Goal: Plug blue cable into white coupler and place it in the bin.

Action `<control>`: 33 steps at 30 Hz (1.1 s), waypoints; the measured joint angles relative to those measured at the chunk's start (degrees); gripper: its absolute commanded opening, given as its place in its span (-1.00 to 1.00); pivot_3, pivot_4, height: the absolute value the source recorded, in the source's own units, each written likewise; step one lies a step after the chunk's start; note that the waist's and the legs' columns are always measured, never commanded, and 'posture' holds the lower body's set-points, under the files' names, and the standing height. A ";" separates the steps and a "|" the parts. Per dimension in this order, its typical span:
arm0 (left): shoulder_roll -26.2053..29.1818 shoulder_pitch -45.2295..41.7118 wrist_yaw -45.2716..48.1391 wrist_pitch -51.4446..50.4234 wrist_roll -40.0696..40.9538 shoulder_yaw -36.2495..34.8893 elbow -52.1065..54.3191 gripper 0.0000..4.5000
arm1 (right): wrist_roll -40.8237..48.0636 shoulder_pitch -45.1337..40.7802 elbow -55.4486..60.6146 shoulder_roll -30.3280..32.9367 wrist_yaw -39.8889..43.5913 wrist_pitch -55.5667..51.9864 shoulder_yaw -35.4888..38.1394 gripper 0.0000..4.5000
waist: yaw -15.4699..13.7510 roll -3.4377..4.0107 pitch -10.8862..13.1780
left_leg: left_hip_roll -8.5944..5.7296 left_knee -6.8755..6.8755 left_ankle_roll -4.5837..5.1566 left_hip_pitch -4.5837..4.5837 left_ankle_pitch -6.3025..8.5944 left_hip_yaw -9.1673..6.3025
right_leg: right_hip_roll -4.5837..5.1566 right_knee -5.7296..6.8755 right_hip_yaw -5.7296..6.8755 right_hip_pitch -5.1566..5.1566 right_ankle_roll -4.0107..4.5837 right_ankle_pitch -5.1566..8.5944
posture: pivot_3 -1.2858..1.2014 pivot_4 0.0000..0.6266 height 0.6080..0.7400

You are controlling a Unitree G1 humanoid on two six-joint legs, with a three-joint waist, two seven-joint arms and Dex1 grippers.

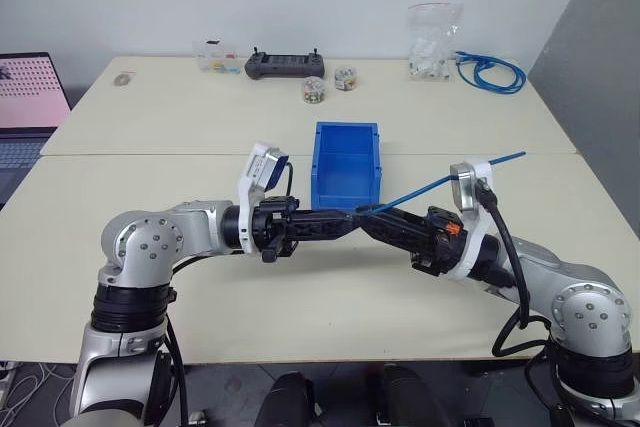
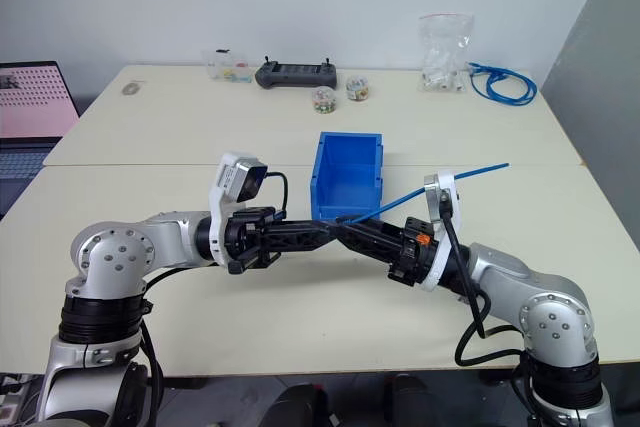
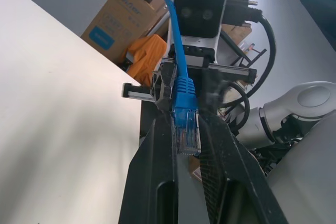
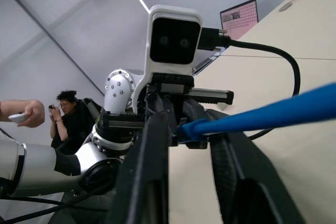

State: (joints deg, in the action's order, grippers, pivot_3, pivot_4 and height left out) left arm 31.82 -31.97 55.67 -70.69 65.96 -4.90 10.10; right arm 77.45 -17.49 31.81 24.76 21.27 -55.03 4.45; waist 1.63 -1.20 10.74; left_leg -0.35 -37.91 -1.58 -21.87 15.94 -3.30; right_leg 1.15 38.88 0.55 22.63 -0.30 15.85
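Both grippers meet above the table, just in front of the bin (image 1: 346, 187), a bright blue open box. The blue cable (image 1: 440, 184) slants from that meeting point up past my right wrist, and its far end hangs free. My left gripper (image 3: 185, 129) is shut on the cable's clear plug (image 3: 187, 136). My right gripper (image 4: 184, 124) is closing on the cable just behind the plug's blue boot (image 3: 184, 90). Tip to tip, the left gripper (image 1: 345, 220) and right gripper (image 1: 378, 219) point at each other. The white coupler is hidden.
At the table's far edge lie a black controller (image 1: 285, 66), small jars (image 1: 313, 89), a clear bag of white parts (image 1: 433, 42) and a coiled blue cable bundle (image 1: 490, 72). A laptop (image 1: 30, 97) sits at the left. A person (image 4: 65, 114) is off to my left.
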 measured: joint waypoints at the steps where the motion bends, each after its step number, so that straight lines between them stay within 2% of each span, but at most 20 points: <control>1: 0.00 0.07 0.01 0.04 0.21 -0.02 0.00 -0.88 | 0.26 0.00 0.00 0.07 0.02 0.06 -0.02 -0.92 | 0.00 0.00 0.00 | 0.00 0.00 0.00 0.00 0.00 0.00 | 0.00 0.00 0.00 0.00 0.00 0.00 | 0.03 -0.52 1.00; 6: 0.00 0.45 0.05 0.30 0.40 -0.02 0.06 -0.88 | 0.39 0.00 0.00 0.24 0.01 0.16 -0.20 -0.94 | 0.00 0.00 0.00 | 0.00 0.00 0.00 -0.01 0.00 0.00 | 0.00 0.00 0.00 0.00 0.00 0.00 | 0.03 -0.52 1.00; 8: 0.01 0.77 0.15 0.57 0.44 -0.02 0.13 -0.57 | 0.41 0.00 0.00 0.28 -0.01 0.16 -0.32 -0.94 | 0.00 0.00 0.00 | 0.00 0.00 0.00 -0.01 0.00 0.00 | 0.00 0.00 0.00 0.01 0.00 0.00 | 0.03 -0.52 1.00; 9: 0.02 1.03 0.23 1.02 0.36 0.02 0.17 -0.54 | 0.42 0.00 0.00 0.32 -0.03 0.16 -0.43 -0.94 | 0.00 0.00 0.00 | 0.00 0.01 0.00 -0.01 0.00 0.00 | 0.00 0.00 0.00 0.02 0.00 0.00 | 0.03 -0.52 1.00; 18: 0.45 1.74 0.20 4.06 -2.13 0.18 0.12 0.32 | 0.86 0.03 0.03 0.36 -0.22 1.02 -1.29 -0.94 | 0.01 0.00 0.00 | 0.00 0.02 0.00 -0.02 0.00 0.00 | 0.00 -0.01 0.00 0.03 0.00 0.00 | 0.03 -0.52 1.00; 25: 5.64 7.17 0.55 7.10 -4.29 -0.16 4.02 1.00 | -1.54 0.11 -1.30 0.69 0.09 1.86 -1.39 -0.94 | 0.09 0.01 0.01 | 0.02 0.06 0.00 -0.02 0.00 0.04 | 0.00 -0.01 -0.06 0.06 0.00 0.00 | 0.03 -0.52 1.00; 28: 9.36 12.78 1.22 11.39 -8.39 -0.65 8.25 1.00 | -3.82 -0.01 -3.40 0.61 1.02 2.61 -1.60 -0.94 | 0.06 0.04 0.03 | 0.03 0.08 0.00 -0.02 0.00 0.08 | 0.01 -0.02 -0.10 0.11 0.01 0.00 | 0.03 -0.52 1.00; 33: 10.38 26.83 -2.60 15.90 -10.85 -6.98 17.18 1.00 | -7.89 -0.28 -4.97 0.04 3.69 4.52 -3.30 -0.94 | 0.14 0.06 0.03 | 0.06 0.10 0.00 -0.13 0.01 0.18 | 0.02 -0.01 -0.19 0.29 0.01 0.01 | 0.03 -0.52 1.00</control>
State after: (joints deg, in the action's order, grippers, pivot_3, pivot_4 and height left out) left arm 42.20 -5.14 53.07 -54.79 55.11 -11.88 27.28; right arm 69.56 -17.77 26.84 24.80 24.96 -50.51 1.15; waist 1.77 -1.14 10.77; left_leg -0.29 -37.81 -1.58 -21.99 15.94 -3.12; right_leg 1.17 38.87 0.37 22.93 -0.29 15.86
